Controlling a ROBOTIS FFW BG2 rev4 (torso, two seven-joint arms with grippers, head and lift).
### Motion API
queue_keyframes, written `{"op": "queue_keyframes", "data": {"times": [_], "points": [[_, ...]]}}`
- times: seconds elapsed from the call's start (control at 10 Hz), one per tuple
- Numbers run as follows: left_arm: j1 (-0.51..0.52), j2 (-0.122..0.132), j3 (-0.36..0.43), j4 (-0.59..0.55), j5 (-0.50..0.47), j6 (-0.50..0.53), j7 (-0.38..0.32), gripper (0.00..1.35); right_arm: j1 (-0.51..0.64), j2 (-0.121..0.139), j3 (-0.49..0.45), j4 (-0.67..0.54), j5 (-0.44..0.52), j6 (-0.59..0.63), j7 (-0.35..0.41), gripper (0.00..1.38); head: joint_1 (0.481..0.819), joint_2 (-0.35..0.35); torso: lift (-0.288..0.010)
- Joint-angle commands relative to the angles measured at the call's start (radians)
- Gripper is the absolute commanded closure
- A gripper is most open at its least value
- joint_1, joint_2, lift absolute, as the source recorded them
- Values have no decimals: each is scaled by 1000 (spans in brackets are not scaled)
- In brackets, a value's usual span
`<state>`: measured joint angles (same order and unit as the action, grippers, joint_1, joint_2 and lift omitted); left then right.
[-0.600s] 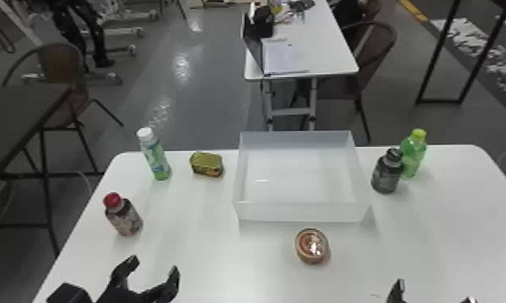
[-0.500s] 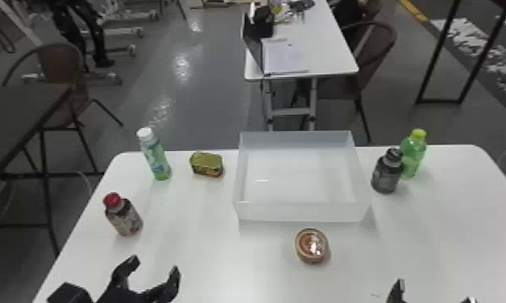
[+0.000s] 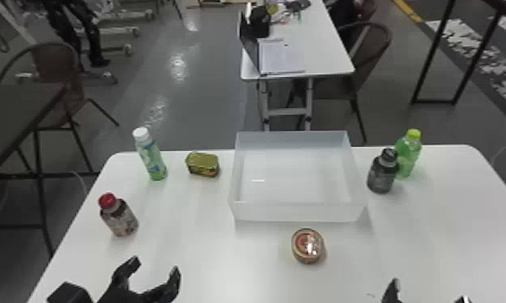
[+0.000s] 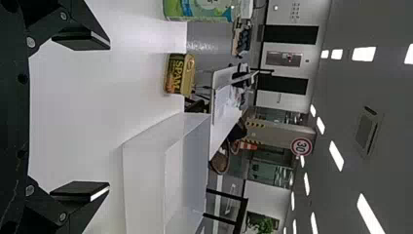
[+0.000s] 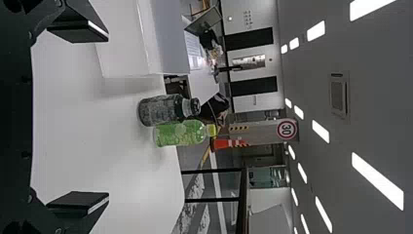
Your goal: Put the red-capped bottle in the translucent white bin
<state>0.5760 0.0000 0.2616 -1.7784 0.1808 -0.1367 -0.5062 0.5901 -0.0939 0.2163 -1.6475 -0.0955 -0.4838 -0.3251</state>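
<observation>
Unmoved: red-capped bottle (image 3: 119, 217) near table edge (image 3: 83, 219)

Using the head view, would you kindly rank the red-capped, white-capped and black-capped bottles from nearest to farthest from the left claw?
1. Red-capped bottle, on the left, just beyond the left claw.
2. White-capped bottle, near the table's far left corner.
3. Black-capped bottle, right of the translucent bin.
</observation>
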Motion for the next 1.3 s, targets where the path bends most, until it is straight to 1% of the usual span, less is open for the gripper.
{"op": "queue_keyframes", "data": {"times": [0.0,0.2,0.4,0.5,0.7,0.8,0.9,1.0,1.2], "points": [[-2,-3,-5,2,5,3,0,265,-1,-1,0,2,-1,-1,0,140,695,114,-36],[2,-3,7,4,8,6,14,265,-1,0,0,5,-6,-3,0,142,695,110,-36],[-21,-3,73,11,-24,14,14,265,-3,0,0,5,-6,-4,0,140,695,131,-36],[-44,-3,119,19,-35,17,14,265,-6,0,0,5,-6,-4,1,140,695,144,-36],[-99,-3,200,68,-50,42,-3,265,-15,0,2,9,-7,-4,11,140,695,218,-36],[-110,-3,231,93,-55,55,0,265,-19,0,2,11,-9,-4,15,140,695,256,-36],[-145,-3,258,143,-49,63,-22,265,-18,5,2,14,-13,-4,17,140,695,271,-36],[-191,-3,289,179,-90,74,-61,265,-21,5,2,15,-18,-4,21,140,695,299,-36],[-288,-3,341,266,-150,85,-118,265,-35,5,2,21,-20,-4,34,142,695,323,-36]]}}
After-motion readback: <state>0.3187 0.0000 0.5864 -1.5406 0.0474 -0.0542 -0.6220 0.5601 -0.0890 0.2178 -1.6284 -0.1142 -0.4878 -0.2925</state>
